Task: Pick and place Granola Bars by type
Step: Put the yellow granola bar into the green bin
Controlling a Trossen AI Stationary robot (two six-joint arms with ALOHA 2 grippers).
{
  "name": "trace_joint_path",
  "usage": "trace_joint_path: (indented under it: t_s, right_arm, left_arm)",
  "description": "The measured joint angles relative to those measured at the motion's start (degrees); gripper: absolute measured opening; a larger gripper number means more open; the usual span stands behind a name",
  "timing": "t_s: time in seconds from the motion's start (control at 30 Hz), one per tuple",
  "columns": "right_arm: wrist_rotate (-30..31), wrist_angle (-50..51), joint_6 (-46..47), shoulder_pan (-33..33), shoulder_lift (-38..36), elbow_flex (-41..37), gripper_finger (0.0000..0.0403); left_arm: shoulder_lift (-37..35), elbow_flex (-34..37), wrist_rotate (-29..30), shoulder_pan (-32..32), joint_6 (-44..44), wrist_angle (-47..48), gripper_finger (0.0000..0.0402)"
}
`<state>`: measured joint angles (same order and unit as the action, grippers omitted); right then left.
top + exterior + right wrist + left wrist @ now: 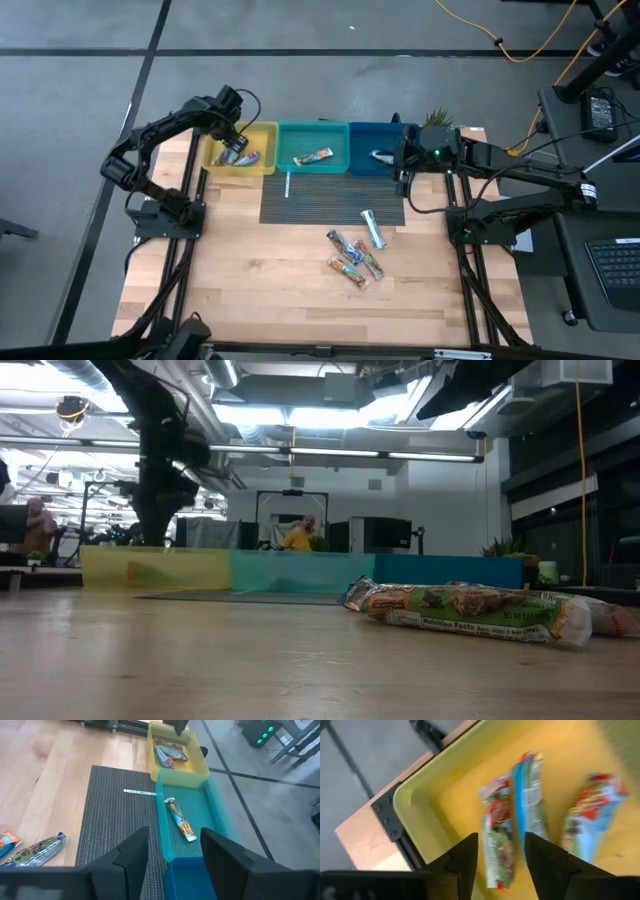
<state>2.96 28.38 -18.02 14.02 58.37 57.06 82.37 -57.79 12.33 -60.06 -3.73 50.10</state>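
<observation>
We see the left gripper [498, 857] reaching down over the yellow bin [262, 135], fingers spread with nothing between them, above three granola bars [527, 802] lying in it. The right gripper [170, 850] stretches level over the blue bin [365, 135], jaws apart and holding nothing (one silver bar [382, 156] lies below). The teal bin [210, 810] holds one orange bar [180, 820], and a loose cluster of bars [355, 262] lies on the wooden table [250, 280] beside a dark mat [320, 205].

Three plastic bins along far edge: yellow bin [262, 131] left, teal bin [313, 128] centre, blue bin [372, 128] right. Left gripper [234, 146] over yellow; right gripper [400, 157] by blue. Loose shiny-wrapped granola bars [355, 254] lie near, on wooden table [250, 270].
</observation>
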Motion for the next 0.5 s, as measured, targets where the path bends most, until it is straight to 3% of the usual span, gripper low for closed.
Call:
trace_joint_path:
  t_s: [0.23, 0.5]
  right_arm:
    - [0.0, 3.9, 1.3, -2.7, 0.0, 0.0, 0.0208]
    - [-1.2, 12.1, 19.6, -7.8, 0.2, 0.0, 0.0274]
  left_arm:
    - [-8.8, -4.7, -0.4, 5.7, 2.5, 1.1, 0.0161]
    - [-18.3, -8.8, -0.1, 14.6, 9.0, 0.4, 0.0158]
